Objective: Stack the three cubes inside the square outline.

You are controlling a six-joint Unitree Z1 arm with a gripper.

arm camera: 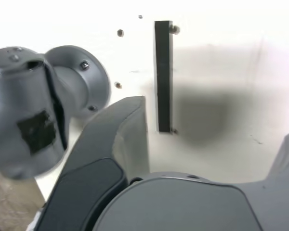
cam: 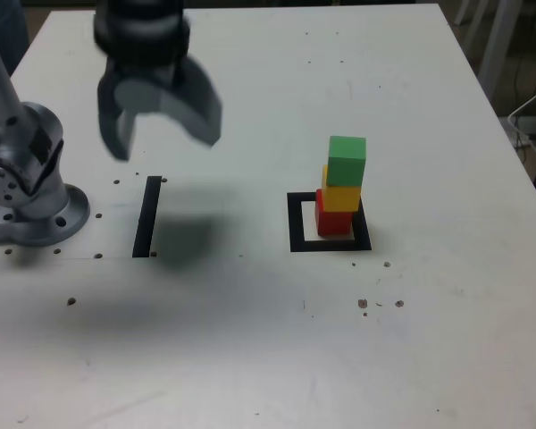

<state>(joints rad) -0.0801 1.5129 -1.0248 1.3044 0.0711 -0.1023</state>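
Observation:
In the exterior view a stack of three cubes stands on the white table: the red cube [cam: 332, 218] at the bottom, the yellow cube [cam: 341, 192] on it, the green cube [cam: 347, 160] on top, slightly offset. The red one sits inside the square outline [cam: 296, 223] of black tape. My gripper [cam: 165, 138] hangs well above the table at the exterior view's left, far from the stack, open with nothing between its fingers. The wrist view shows one finger [arm camera: 123, 134] wide of the other and no cubes.
A straight black tape strip [cam: 146, 216] [arm camera: 163, 72] lies below the gripper. The arm's grey base [cam: 31, 192] [arm camera: 43, 96] is bolted at the exterior view's left edge. Small screw holes dot the table [cam: 250, 340].

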